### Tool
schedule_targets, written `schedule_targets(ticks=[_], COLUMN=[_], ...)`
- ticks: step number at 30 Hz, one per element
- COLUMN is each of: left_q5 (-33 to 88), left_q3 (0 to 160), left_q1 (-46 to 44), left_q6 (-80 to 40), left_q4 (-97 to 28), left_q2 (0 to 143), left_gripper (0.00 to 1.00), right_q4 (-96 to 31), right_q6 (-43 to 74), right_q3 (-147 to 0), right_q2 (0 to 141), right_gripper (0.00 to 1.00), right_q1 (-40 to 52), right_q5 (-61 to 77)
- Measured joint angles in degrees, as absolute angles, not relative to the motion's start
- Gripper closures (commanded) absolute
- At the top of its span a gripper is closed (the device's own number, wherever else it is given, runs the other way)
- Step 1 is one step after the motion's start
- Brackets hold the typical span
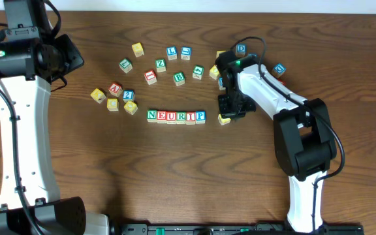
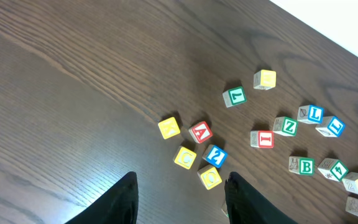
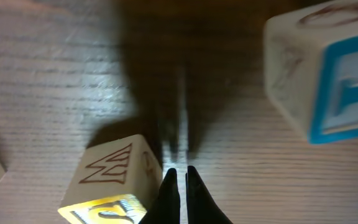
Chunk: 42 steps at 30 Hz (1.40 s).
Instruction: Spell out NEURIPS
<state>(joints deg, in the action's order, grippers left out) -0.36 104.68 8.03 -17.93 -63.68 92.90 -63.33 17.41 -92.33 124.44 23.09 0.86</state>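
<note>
Yellow-edged block (image 1: 223, 120), presumably the S, lies just past the P end of the NEURIP row (image 1: 176, 117), unaligned; right gripper (image 3: 179, 177), fingers pressed together and empty, sits just beside it, placed to nudge it flush; left gripper (image 2: 179, 193), fingers spread, hangs well apart from the row.

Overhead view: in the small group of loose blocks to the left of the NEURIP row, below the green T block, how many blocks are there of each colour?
yellow blocks: 3
red block: 1
blue block: 1
Total: 5
</note>
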Motion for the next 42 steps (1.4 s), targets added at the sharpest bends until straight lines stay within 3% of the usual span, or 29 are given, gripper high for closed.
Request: schedule_targets(ticks=[42], left_q5=[-0.4], left_q3=[104.7], left_q1=[8.0], left_q6=[-17.9], left_q4=[-63.7], left_q2=[92.9], left_gripper=[0.55], right_q4=[-56.6], right_q6=[29.3], right_q3=[-92.1], right_q2=[124.4], right_gripper=[0.99], right_q1=[26.5], right_q5=[7.4])
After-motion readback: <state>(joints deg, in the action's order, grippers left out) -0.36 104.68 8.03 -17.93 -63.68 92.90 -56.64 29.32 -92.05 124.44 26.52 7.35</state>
